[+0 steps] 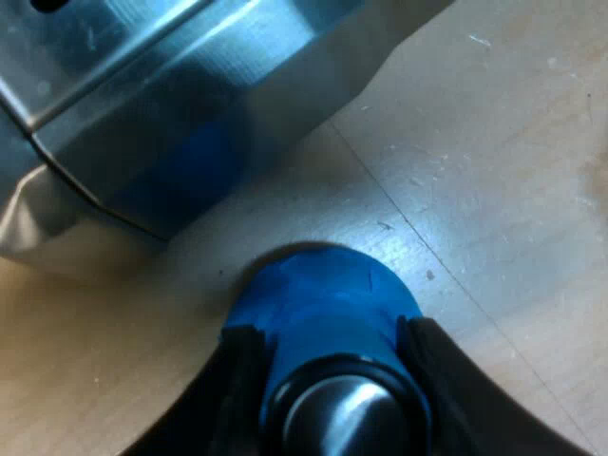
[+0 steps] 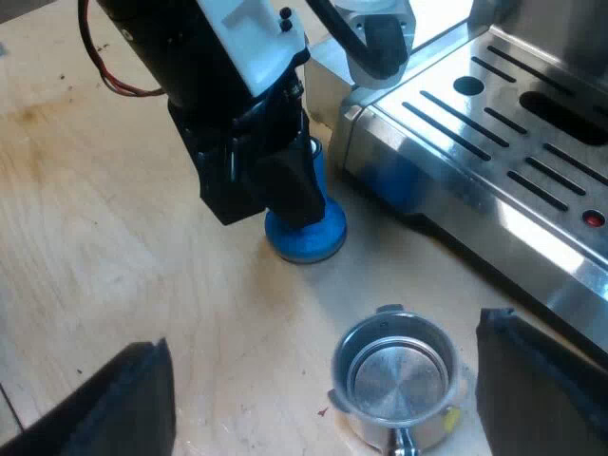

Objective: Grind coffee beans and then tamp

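A blue tamper [image 1: 318,290] stands upright on the wooden table [image 1: 494,171], close to the espresso machine's corner [image 1: 142,114]. My left gripper [image 1: 331,370] is shut on the tamper, one black finger pressed on each side of its blue body. From the right wrist view, the left gripper [image 2: 285,195] reaches down onto the same tamper [image 2: 306,233], whose base rests on the table. My right gripper [image 2: 323,370] is open, its fingers spread wide. Between them lies the metal holder [image 2: 394,375], its basket bare and shiny inside, with only a stub of its handle showing.
The espresso machine's slotted drip tray [image 2: 494,123] runs beside the tamper and the holder, with a small red light [image 2: 594,219] on its top face. Bare wooden table [image 2: 114,218] spreads out on the tamper's other side.
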`<action>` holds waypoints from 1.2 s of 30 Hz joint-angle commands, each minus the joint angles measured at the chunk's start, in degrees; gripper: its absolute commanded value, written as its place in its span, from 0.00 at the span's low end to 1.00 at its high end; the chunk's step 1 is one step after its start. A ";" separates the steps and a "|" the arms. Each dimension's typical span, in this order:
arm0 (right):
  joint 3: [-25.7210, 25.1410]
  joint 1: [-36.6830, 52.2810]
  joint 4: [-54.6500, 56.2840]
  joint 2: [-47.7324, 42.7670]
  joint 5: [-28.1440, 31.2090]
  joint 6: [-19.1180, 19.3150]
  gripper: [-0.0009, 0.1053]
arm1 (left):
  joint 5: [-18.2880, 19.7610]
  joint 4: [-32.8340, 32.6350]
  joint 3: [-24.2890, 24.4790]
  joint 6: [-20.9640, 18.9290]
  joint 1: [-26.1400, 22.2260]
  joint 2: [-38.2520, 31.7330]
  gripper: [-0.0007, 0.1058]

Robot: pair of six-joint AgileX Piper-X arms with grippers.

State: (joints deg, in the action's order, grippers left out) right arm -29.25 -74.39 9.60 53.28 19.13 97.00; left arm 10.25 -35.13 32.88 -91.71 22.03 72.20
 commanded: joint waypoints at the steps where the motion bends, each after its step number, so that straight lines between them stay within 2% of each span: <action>1: -0.19 0.10 -0.87 -0.17 -0.51 0.93 0.64 | -0.07 -0.56 -0.63 -0.60 0.06 0.00 0.01; 3: -0.19 0.10 -0.87 -0.17 -0.51 0.93 0.64 | -0.07 -0.83 -0.63 -0.60 0.06 0.00 0.04; 5: -0.19 0.10 -0.87 -0.17 -0.51 0.93 0.64 | -0.07 -0.82 -0.63 -0.60 0.06 0.00 0.16; 7: -0.19 0.10 -0.87 -0.17 -0.51 0.93 0.64 | -0.07 -0.82 -0.63 -0.60 0.06 0.00 0.21; 8: -0.19 0.10 -0.87 -0.17 -0.51 0.93 0.64 | -0.07 -1.06 -0.63 -0.78 0.06 0.00 0.31; 9: -0.19 0.10 -0.87 -0.17 -0.51 0.93 0.64 | 1.15 -1.40 -0.63 -0.78 0.06 0.00 0.56; 12: -0.19 0.10 -0.87 -0.17 -0.51 0.48 0.64 | 1.17 -2.15 -0.52 -1.59 0.06 0.00 0.85; 17: -0.19 0.10 -0.74 -0.17 -0.57 -1.76 0.64 | 1.98 -4.03 0.23 -1.88 0.06 0.00 0.95; 18: -0.19 0.10 -0.74 -0.17 -0.57 -1.75 0.64 | 1.97 -6.42 1.79 -1.88 0.06 -0.85 0.95; 25: -1.43 0.10 0.73 -0.17 -1.95 -1.90 0.64 | 1.97 -9.56 4.87 -1.88 0.06 -8.86 0.95; 30: -4.56 0.10 6.24 -0.17 -1.95 -1.88 0.64 | 1.72 -12.25 6.38 -1.88 0.06 -14.64 0.95; 31: -5.40 0.10 7.70 -0.17 -2.07 -1.88 0.64 | 1.40 -13.61 7.32 -2.28 0.06 -18.07 0.95; 32: -6.94 0.10 10.26 -0.17 -2.45 -1.88 0.64 | 1.00 -16.06 8.97 -2.29 0.06 -21.97 0.95; 36: -12.15 0.10 17.27 -0.17 -3.64 -1.88 0.64 | 0.66 -19.62 11.72 -2.29 0.06 -26.93 0.95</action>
State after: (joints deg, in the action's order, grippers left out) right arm -39.50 -74.39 25.08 53.42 16.10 94.67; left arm 11.56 -53.57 43.71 -93.44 22.03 46.12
